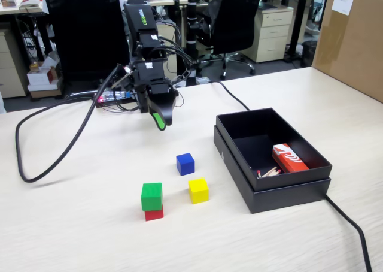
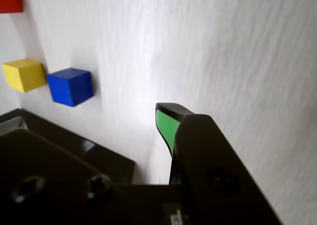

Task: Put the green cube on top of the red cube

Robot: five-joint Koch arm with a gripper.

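Low and left of centre in the fixed view, the green cube [image 1: 151, 195] sits on top of the red cube [image 1: 154, 213], of which only a thin strip shows beneath. The gripper [image 1: 160, 121] hangs above the table [image 1: 90, 224] in the upper middle of the frame, well apart from the stack, holding nothing; its jaws are apart. A blue cube [image 1: 185, 163] and yellow cube [image 1: 198, 190] lie right of the stack, left of the black box [image 1: 287, 191].

In the fixed view, green cube [image 1: 151, 195] sits on red cube [image 1: 154, 213], at six o'clock from my gripper [image 1: 160, 121].
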